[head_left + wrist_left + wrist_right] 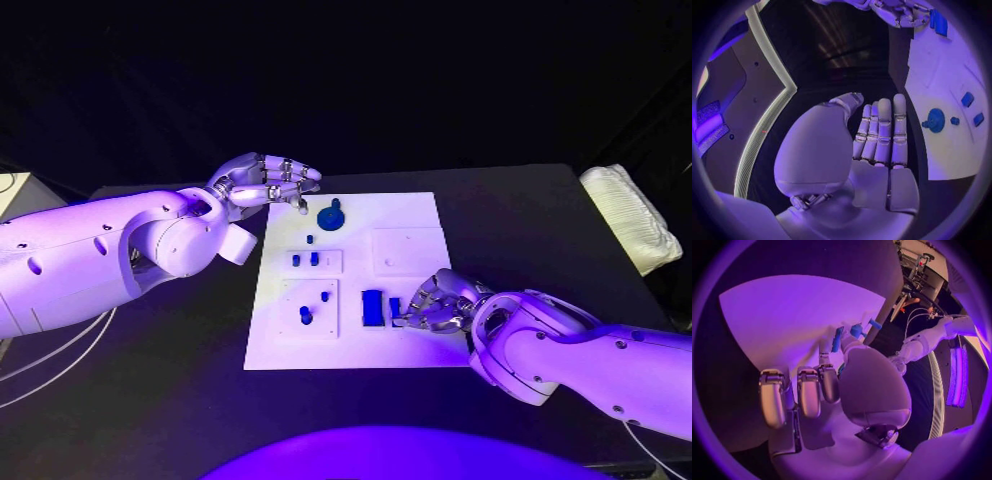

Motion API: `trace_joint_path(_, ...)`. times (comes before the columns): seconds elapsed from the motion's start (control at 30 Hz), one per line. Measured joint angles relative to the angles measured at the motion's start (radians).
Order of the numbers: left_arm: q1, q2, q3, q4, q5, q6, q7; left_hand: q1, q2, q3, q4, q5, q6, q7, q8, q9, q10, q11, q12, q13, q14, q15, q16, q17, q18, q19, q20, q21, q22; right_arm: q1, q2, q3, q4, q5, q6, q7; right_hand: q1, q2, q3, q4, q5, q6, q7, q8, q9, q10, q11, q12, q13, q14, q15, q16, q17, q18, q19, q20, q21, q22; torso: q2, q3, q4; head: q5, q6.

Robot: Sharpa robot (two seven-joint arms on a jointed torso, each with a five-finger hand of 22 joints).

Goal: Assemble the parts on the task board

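Black table (pixel 173 400) carries the task board (pixel 411 215). Left hand (pixel 267 183), fingers straight and empty, waits at its far edge. Right hand (pixel 440 303) curls beside a blue part (pixel 374 307), seemingly to pick it; whether it grips, I cannot tell.

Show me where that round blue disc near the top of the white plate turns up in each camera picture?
Head view: round blue disc at the task board's far edge, just beside the left hand.
Left wrist view: the disc lies on the board beyond the straight fingertips.
Right wrist view: I cannot pick it out.
Shared landmark: the white board.
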Motion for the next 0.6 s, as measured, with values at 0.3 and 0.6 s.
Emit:
trace_joint_path(0.3,0.0,0.0,0.0,0.0,0.0,0.0,0.0,0.0,0.0,0.0,0.0,0.0,0.0,0.0,0.0,-0.001,0.0,0.0,0.0,0.0,0.0,0.0,0.0,0.0,0.0,0.0,0.0,0.0,0.0,0.0,0.005,0.0,-0.009,-0.009,-0.003,-0.004,0.01,0.014,0.005,-0.003,0.008,0.0,0.0,0.0,-0.001,0.0,0.0,0.0,0.0,0.0,0.0,0.0,0.0,0.0,0.0,0.0,0.0,0.0,0.0,-0.0001,0.0,0.0,0.0)
trace_joint_path(0.6,0.0,-0.001,0.0,-0.001,0.001,0.0,-0.001,0.0,0.0,0.0,0.0,0.0,0.0,0.0,0.0,-0.001,0.0,0.0,0.0,0.0,0.0,0.0,0.0,0.0,0.0,0.0,0.0,0.0,0.0,0.0,0.005,0.0,-0.006,-0.014,-0.009,-0.003,0.033,0.0,0.011,-0.009,0.02,0.0,0.0,0.0,-0.006,0.0,0.0,0.0,0.0,0.0,0.0,0.0,0.0,0.0,0.0,0.0,0.0,0.0,-0.001,-0.0001,0.0,-0.001,0.001)
